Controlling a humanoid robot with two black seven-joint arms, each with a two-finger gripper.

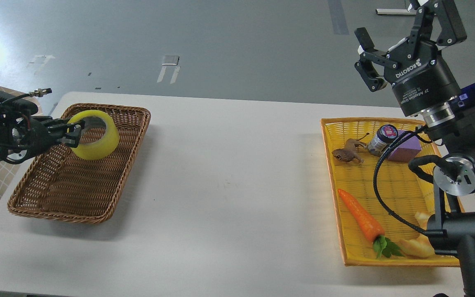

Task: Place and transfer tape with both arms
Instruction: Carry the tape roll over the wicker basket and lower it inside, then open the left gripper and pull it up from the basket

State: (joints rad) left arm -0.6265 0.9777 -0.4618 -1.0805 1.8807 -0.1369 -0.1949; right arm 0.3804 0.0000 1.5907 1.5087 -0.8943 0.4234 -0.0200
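The yellow tape roll point(96, 141) is held by my left gripper point(71, 133), whose fingers are shut on the roll's left wall. The roll hangs low over the far part of the brown wicker basket point(81, 194) at the table's left; I cannot tell whether it touches the basket. My right gripper point(390, 31) is open and empty, raised high above the far end of the yellow basket point(332, 173) at the right.
The yellow basket holds a brown toy animal point(346, 153), a small jar point(382, 138), a purple block point(406, 149), a carrot point(361, 216) and a croissant point(417, 245). My right arm's body point(464, 231) covers the basket's right side. The white table point(229, 185) lies between the baskets.
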